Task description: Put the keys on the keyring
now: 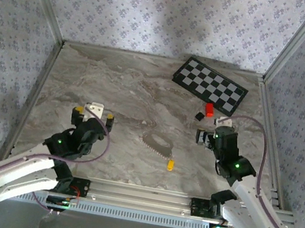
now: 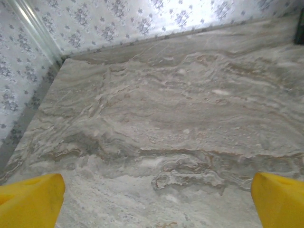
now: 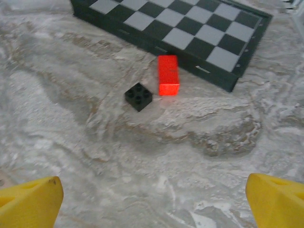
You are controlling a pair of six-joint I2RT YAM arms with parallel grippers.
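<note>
Overhead view of a marbled tabletop (image 1: 116, 84) walled in patterned paper, with two arms reaching in from the near edge. The keys (image 1: 151, 147) lie flat as a toothed silvery cluster near the middle of the tabletop, between the two arms. The keyring (image 1: 159, 140) is a thin oval loop lying against them; whether any key is already threaded cannot be told. A small yellow piece (image 1: 170, 165) sits just beside the cluster on its near side. The left end effector (image 1: 93, 114) has its yellow fingers spread wide over bare tabletop, holding nothing, off to the left of the keys. The right end effector (image 1: 213, 130) is likewise spread wide and empty. It faces away from the keys, toward a black block (image 3: 138, 96), a red block (image 3: 168, 74) and the checkerboard (image 3: 190, 33) at the far right. Several things could go wrong from here. The keys and loop are slim and lie flush on a hard surface, so closing fingers may scrape the tabletop and skate the metal aside instead of lifting it. A pinch aimed a little off could take the yellow piece, or the whole cluster at once, rather than one key. The right arm must swing round to reach the middle, and a careless sweep could knock the blocks. Both arms meeting over so small a target risk bumping each other — and threading needs fine alignment, so a loosely held key may twist or drop.
</note>
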